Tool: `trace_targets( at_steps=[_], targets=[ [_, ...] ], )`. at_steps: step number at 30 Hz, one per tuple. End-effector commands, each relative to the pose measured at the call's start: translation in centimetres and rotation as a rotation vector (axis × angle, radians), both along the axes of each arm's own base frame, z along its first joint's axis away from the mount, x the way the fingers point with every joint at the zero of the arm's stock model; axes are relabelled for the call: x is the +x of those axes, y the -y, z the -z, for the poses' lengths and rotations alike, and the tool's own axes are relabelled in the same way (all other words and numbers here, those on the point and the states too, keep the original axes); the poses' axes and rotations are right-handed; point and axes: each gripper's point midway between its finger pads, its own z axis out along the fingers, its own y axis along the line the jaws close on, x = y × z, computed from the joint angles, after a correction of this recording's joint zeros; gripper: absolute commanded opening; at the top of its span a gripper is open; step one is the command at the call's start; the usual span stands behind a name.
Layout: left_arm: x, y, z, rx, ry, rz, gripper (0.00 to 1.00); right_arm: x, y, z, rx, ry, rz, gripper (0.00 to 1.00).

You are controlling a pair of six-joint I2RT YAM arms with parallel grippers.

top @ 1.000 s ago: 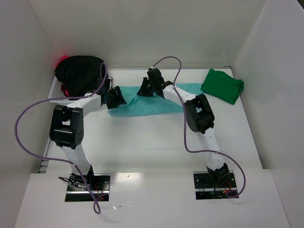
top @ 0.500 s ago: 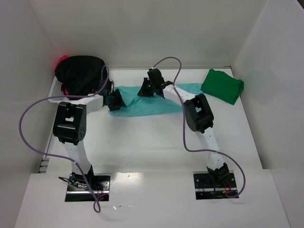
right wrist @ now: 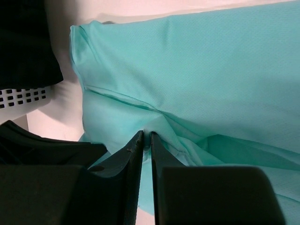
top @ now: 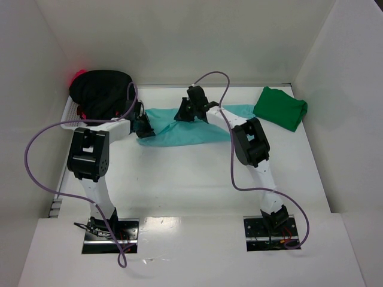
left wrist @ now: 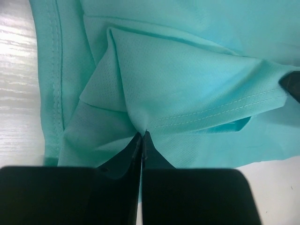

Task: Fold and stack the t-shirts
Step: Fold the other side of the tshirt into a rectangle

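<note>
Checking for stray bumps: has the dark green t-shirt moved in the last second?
No. The dark green t-shirt sits at the same spot by the table's far right corner.

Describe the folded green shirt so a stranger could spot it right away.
On the white table, look to the far right corner by the side wall. The dark green t-shirt lies there folded, on its own. Its neighbour, the light teal t-shirt mid-table, is paler and spread out.

Plain teal t-shirt [left wrist: 187,70] (black fingers [left wrist: 123,158])
</note>
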Motion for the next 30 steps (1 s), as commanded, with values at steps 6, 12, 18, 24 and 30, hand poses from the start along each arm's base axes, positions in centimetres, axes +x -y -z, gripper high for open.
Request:
trace_targets(
  at_steps=[6,12,18,24,30],
  targets=[
    [4.9,0.1,-6.4,-0.030,0.171,-0.011,0.00,1.8,0.8,-0.5,0.013,0.030,0.008,0.17],
    [7.2,-0.4,-8.5,-0.057,0.224,-0.024,0.00,1.6,0.4,-0.7,0.031,0.033,-0.010,0.24],
    [9.1,-1.8,-7.9,-0.062,0.223,-0.058,0.00,1.1,0.9,-1.0,0.028,0.045,-0.005,0.31],
    [9.5,-1.1,-6.2,-0.090,0.197,-0.030,0.25,1.2,1.9,-2.7,0.014,0.097,0.036,0.58],
    [10.7,-1.8,-7.1,-0.070,0.250,-0.035,0.56,0.6,2.5,-6.4,0.059,0.182,0.058,0.64]
  ],
)
